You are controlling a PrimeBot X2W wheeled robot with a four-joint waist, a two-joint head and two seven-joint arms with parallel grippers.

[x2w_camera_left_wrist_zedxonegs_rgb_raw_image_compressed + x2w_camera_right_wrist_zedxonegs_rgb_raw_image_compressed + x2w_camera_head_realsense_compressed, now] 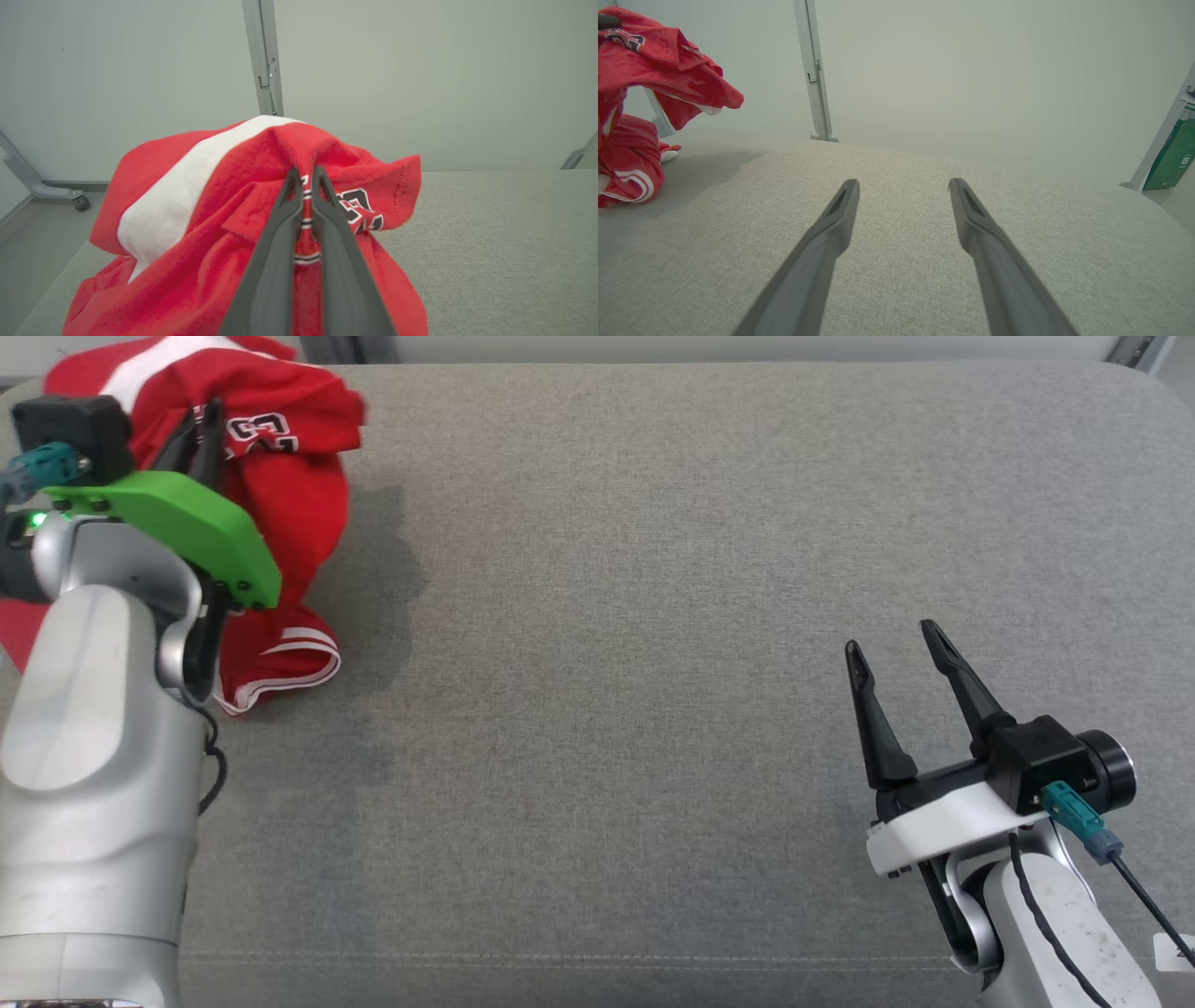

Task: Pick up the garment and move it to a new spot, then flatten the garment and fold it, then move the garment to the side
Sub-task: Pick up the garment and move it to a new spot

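The garment (289, 504) is a red jersey with a white band and black-and-white lettering, bunched at the far left of the grey cushioned surface (653, 616). My left gripper (201, 420) is shut on a fold of it and holds the upper part raised, while the striped hem (289, 663) rests on the surface. In the left wrist view the two fingers pinch red cloth (196, 196) at their tips (306, 175). My right gripper (896, 644) stands open at the lower right with nothing between its fingers (840, 210), far from the garment (654, 79).
The grey surface stretches wide between the two arms. Behind it stands a pale wall with a metal post (815, 70). A wheeled frame leg (42, 186) sits on the floor at the left, and a green box (1174, 154) leans at the far right.
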